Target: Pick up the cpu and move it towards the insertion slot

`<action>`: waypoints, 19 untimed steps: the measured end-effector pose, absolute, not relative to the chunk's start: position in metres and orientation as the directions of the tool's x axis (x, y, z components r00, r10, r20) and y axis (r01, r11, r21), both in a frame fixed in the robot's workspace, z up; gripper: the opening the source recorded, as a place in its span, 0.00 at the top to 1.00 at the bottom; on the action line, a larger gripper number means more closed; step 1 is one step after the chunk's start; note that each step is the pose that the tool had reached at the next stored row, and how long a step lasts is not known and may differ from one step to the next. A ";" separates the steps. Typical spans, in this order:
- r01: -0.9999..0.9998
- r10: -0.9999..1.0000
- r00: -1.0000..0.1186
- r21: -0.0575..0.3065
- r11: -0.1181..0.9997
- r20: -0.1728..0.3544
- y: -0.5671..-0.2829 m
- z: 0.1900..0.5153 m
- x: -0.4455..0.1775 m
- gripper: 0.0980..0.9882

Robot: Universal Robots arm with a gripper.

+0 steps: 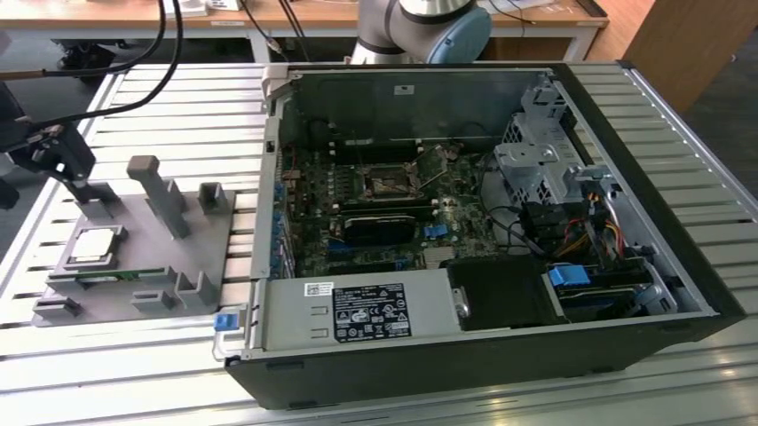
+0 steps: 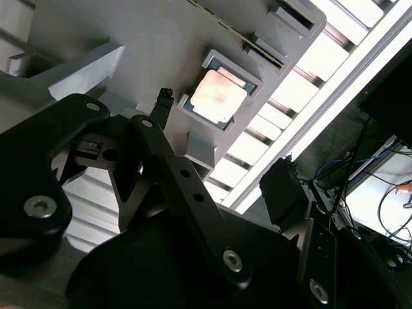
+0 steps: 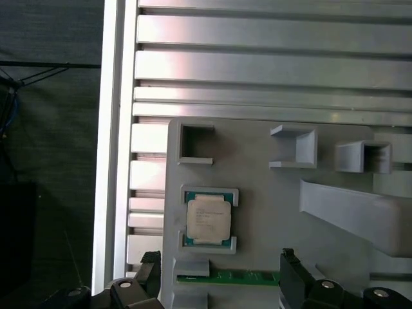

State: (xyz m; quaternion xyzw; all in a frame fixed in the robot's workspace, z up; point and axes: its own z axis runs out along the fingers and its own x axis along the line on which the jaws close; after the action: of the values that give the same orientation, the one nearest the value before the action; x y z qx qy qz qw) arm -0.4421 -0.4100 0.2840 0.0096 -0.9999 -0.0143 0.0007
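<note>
Pickup step, I'd say: gripper [image 3: 220,259] wide open, empty, near the cpu [image 3: 208,219] in its grey fixture [image 3: 270,193]; the grasp needs centring.

The cpu [image 1: 95,246] [image 3: 208,219] lies flat, lid up, in the grey fixture [image 1: 137,253]; the silver-framed insertion slot [image 1: 389,184] sits well apart from it.

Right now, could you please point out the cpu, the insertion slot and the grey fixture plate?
cpu [image 3: 208,219], first wrist view, middle of its silver lid.
insertion slot [image 1: 388,183], exterior view, its dark centre.
grey fixture plate [image 3: 270,222], first wrist view, bare flat surface beside the chip.
</note>
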 end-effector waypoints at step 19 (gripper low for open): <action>-0.019 -0.019 -1.000 0.026 0.999 0.001 -0.410 0.270 -0.442 0.19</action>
State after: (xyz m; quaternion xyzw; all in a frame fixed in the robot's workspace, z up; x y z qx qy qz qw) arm -0.4424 -0.4100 0.2701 0.0095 -0.9999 -0.0131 0.0006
